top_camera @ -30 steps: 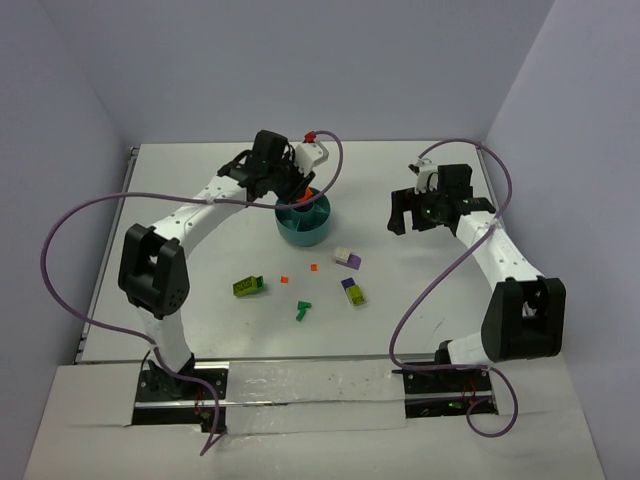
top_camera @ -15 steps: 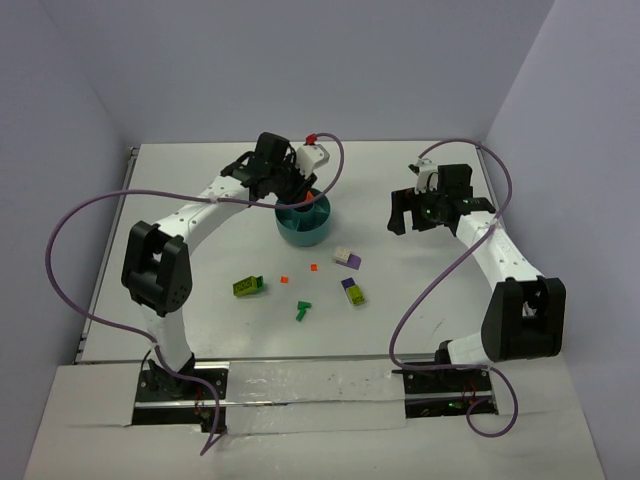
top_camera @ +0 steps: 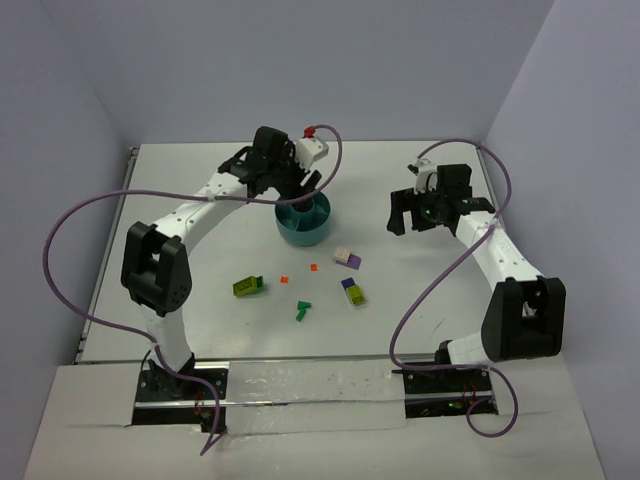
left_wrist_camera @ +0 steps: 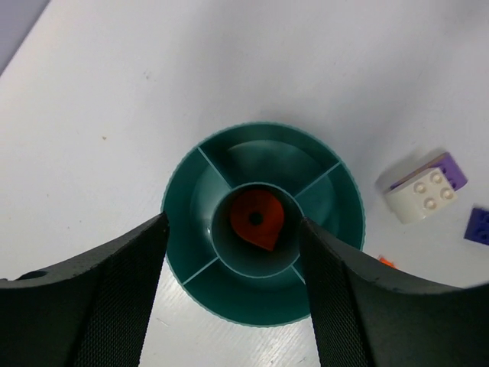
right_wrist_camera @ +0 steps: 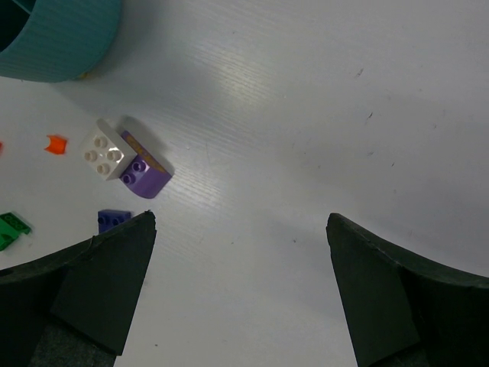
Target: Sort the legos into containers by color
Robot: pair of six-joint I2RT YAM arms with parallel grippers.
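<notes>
Withdrawal straight upward is being advised: the left gripper (left_wrist_camera: 233,229) is being held spread and empty over the teal bowl (left_wrist_camera: 263,128), whose central ring (left_wrist_camera: 221,254) is holding the orange-red piece (left_wrist_camera: 257,219); the right gripper (right_wrist_camera: 241,222) is spread too.

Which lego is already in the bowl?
The orange-red one, lying inside the central ring of the bowl. The other legos in view lie loose on the table.

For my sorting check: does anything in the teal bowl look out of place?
Possibly: the orange-red piece lies in the central ring of the bowl, which seems a hub rather than a container, while the outer compartments in view look empty.
</notes>
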